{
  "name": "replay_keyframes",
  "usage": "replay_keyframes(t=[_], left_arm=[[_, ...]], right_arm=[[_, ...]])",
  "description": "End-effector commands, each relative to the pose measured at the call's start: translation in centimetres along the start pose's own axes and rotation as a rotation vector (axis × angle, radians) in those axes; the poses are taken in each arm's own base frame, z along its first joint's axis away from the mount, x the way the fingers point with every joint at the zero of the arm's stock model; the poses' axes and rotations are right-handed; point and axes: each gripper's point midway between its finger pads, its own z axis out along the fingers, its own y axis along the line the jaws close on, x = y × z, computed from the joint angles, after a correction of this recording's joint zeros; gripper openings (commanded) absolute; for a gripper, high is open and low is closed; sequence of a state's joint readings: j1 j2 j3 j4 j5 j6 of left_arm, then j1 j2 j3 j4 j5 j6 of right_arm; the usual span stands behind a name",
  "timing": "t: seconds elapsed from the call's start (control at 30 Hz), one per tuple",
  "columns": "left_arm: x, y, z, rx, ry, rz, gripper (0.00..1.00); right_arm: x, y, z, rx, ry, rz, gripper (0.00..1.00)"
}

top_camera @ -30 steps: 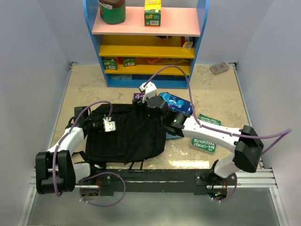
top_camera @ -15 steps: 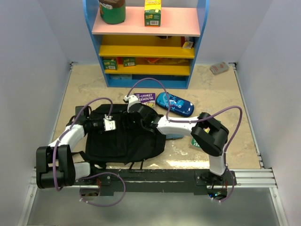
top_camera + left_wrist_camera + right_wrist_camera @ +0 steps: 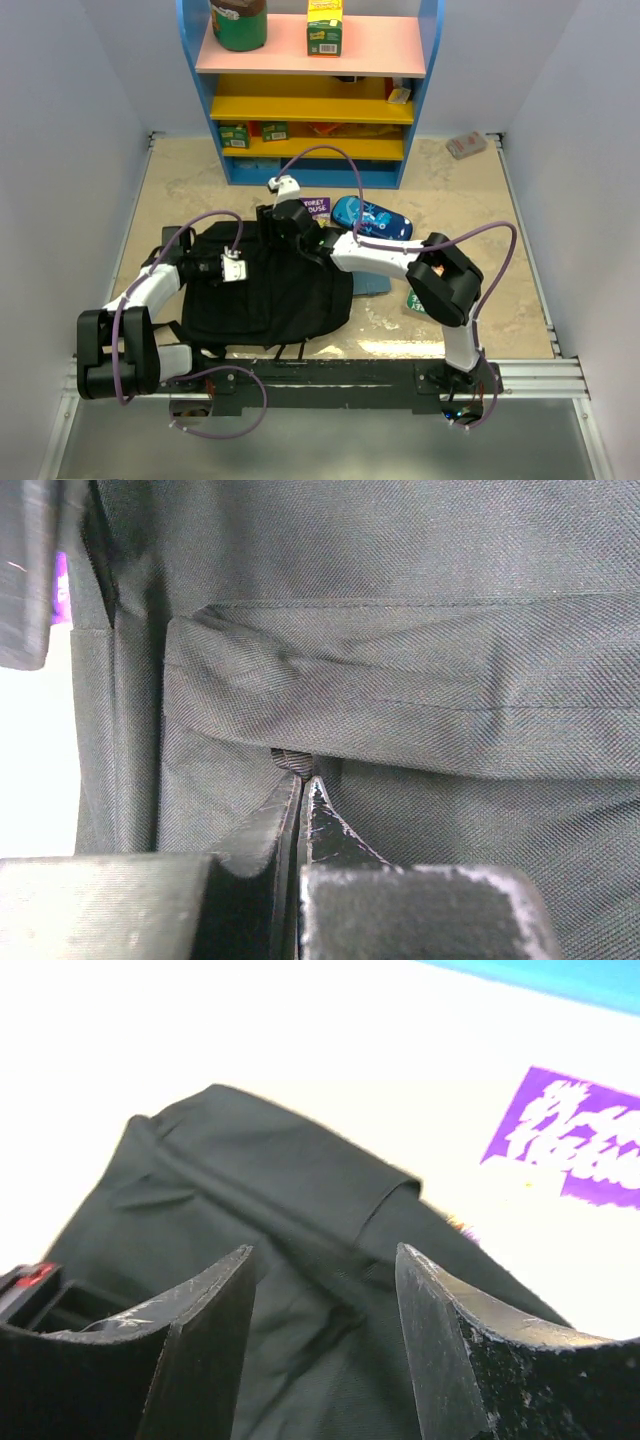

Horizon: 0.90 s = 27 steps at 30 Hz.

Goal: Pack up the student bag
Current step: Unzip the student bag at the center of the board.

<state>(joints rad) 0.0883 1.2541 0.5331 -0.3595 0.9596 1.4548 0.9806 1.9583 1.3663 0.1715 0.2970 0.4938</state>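
Bag point(image 3: 262, 300): laid flat on the desk point(image 3: 180, 190), toward the near left corner; no book can be seen inside it.
Left gripper point(image 3: 303, 780): its jaws are pressed together at a small tab under a fold of the bag's fabric. As far as can be seen, the tab is pinched between them.
Right gripper point(image 3: 325, 1260): its jaws are held apart with nothing between them. It is poised over the bag's far edge, toward the middle of the desk.
Purple book point(image 3: 318, 208): lying just past the bag's far right corner, partly hidden by the right arm. The case point(image 3: 372, 220) is just beside it.
Step judged: the bag is being held and opened; packing is judged not yet begun.
Risk, slip: the tab could be lost, since only its tip is caught. A sideways pull would free it.
Risk, drag: the whole bag could be dragged toward the left edge, as soft fabric gives little resistance.
Risk, wrong layer: both fabric layers could be pinched by the right gripper, so the mouth would be kept shut.
Risk, knock: the purple book or the case could be pushed away by the right arm, which is stretched close over them.
Risk, clash: the two grippers could be brought into contact, as both are working over the same bag.
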Motion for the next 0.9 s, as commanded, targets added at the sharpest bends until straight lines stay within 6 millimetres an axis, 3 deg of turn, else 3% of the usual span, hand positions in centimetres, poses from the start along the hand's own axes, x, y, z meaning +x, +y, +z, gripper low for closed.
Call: replay_keyframes(t=[0.0, 0.07, 0.1, 0.13, 0.27, 0.4, 0.53, 0.6, 0.63, 0.7, 0.73, 0.8, 0.87], left_arm=[[-1.4, 0.9, 0.1, 0.001, -0.05, 0.057, 0.0], [-1.4, 0.9, 0.1, 0.003, -0.055, 0.056, 0.0], [-1.4, 0.9, 0.1, 0.002, -0.055, 0.056, 0.0], [-1.6, 0.9, 0.1, 0.003, -0.061, 0.058, 0.0], [-1.9, 1.0, 0.1, 0.005, -0.069, 0.054, 0.0], [-2.2, 1.0, 0.0, 0.014, -0.068, 0.056, 0.0], [-2.5, 1.1, -0.1, 0.014, -0.075, 0.073, 0.0], [-2.7, 1.3, -0.1, 0.012, -0.078, 0.077, 0.0], [-2.7, 1.2, 0.0, 0.016, -0.079, 0.076, 0.0], [-2.7, 1.2, 0.0, 0.016, -0.077, 0.08, 0.0], [-2.9, 1.0, 0.1, 0.021, -0.081, 0.08, 0.0], [-2.9, 1.1, 0.1, 0.021, -0.079, 0.084, 0.0], [-2.8, 1.1, 0.1, 0.019, -0.076, 0.084, 0.0]], right_arm=[[-4.2, -1.0, -0.4, 0.079, -0.087, -0.187, 0.63], [-4.8, -1.3, 0.1, 0.082, -0.052, -0.35, 0.65], [-2.0, -2.5, 0.9, 0.087, 0.065, -0.423, 0.68], [-3.1, -2.7, 1.6, 0.1, 0.072, -0.454, 0.7], [-1.2, -4.2, 2.0, 0.064, 0.177, -0.656, 0.74], [0.0, -4.0, 1.7, -0.09, 0.232, -0.722, 0.76], [-0.4, -3.5, 1.4, -0.203, 0.263, -0.728, 0.76], [0.5, -3.2, 1.5, -0.256, 0.3, -0.726, 0.76], [-0.1, -2.9, 1.8, -0.259, 0.288, -0.728, 0.75], [1.9, -3.1, 2.3, -0.286, 0.355, -0.732, 0.74], [1.3, -2.7, 2.6, -0.298, 0.345, -0.739, 0.74], [2.5, -2.9, 3.2, -0.311, 0.38, -0.741, 0.72], [2.3, -2.9, 3.6, -0.322, 0.382, -0.74, 0.68]])
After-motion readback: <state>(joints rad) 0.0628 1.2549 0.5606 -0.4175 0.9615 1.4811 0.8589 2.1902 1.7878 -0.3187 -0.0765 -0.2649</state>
